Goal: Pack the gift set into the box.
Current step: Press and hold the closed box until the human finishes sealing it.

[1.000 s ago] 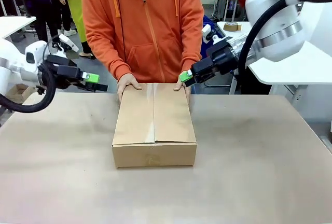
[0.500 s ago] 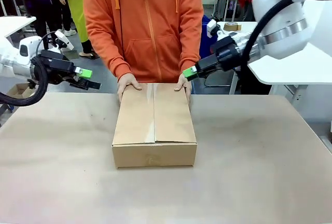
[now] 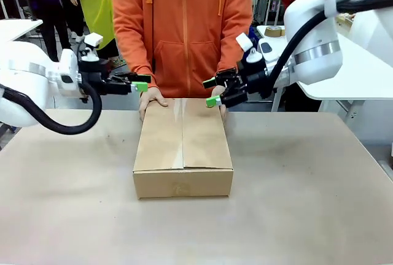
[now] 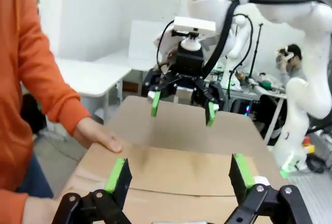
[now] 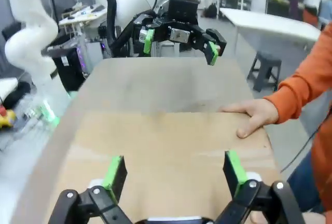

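Note:
The box (image 3: 182, 148) is a brown cardboard carton lying mid-table with its top flaps folded shut. The gift set is hidden. A person in an orange hoodie rests both hands (image 3: 151, 98) on the box's far end. My left gripper (image 3: 142, 83) hovers open just above and left of that end. My right gripper (image 3: 212, 92) is open above the far right corner, over the person's other hand. In the left wrist view my left gripper (image 4: 180, 175) spans the box top (image 4: 176, 156), facing the right gripper (image 4: 181, 109). The right wrist view shows my right gripper (image 5: 174, 175) open over the box (image 5: 171, 141), with a hand (image 5: 254, 114) beside it.
The brown table (image 3: 307, 191) has free room on both sides of the box and in front of it. A white side table at the back right carries a tape roll (image 3: 274, 30). Another white table (image 3: 15, 29) stands at the back left.
Both arms have swung inward: the left gripper moved right and the right gripper moved left, ending at the box's far end. The person's hands stayed on the box.

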Tool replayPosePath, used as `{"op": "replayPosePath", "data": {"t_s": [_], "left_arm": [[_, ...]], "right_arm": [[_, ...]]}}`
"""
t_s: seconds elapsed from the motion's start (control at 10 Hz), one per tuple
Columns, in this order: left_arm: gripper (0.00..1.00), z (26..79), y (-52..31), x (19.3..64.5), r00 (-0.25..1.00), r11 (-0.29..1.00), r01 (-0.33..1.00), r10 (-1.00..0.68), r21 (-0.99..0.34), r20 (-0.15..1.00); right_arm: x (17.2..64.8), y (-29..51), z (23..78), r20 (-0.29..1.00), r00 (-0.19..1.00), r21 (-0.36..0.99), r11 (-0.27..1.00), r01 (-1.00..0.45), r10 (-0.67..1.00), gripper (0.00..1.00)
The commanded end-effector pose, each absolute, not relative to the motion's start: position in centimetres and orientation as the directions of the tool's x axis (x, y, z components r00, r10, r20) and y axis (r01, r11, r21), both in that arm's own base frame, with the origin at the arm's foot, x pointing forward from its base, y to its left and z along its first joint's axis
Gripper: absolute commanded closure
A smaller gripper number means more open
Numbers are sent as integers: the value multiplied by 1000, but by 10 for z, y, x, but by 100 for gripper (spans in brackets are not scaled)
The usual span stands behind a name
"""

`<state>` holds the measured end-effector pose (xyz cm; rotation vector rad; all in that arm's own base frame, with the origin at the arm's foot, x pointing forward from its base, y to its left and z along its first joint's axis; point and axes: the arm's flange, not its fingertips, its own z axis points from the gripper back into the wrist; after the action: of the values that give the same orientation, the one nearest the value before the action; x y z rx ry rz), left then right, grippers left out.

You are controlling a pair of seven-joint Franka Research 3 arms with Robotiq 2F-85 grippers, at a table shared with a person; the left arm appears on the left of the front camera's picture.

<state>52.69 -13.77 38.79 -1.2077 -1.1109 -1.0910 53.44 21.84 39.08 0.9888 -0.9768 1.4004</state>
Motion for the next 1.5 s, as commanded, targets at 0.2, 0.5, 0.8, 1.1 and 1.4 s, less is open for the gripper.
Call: {"op": "replayPosePath", "data": {"t_s": [0.2, 0.5, 0.8, 1.1, 1.4], "left_arm": [[0, 348, -158, 518, 114, -20, 993, -108, -117, 988], [0, 323, -174, 516, -54, -56, 997, -159, 46, 986], [0, 296, -186, 520, -78, -43, 997, -255, 69, 964], [0, 285, -187, 527, -71, -10, 997, -319, 71, 945], [0, 287, -187, 532, -27, -5, 1000, -366, 27, 930]], "right_arm": [[543, 234, 345, 973, -90, -68, -111, -992, 212, 0], [552, 247, 322, 962, 23, 63, -140, -988, 273, 0], [556, 253, 305, 936, 84, 134, -127, -983, 343, 0], [559, 245, 292, 896, 111, 167, -96, -981, 430, 0], [552, 238, 271, 902, 91, 111, -24, -993, 423, 0]]}}
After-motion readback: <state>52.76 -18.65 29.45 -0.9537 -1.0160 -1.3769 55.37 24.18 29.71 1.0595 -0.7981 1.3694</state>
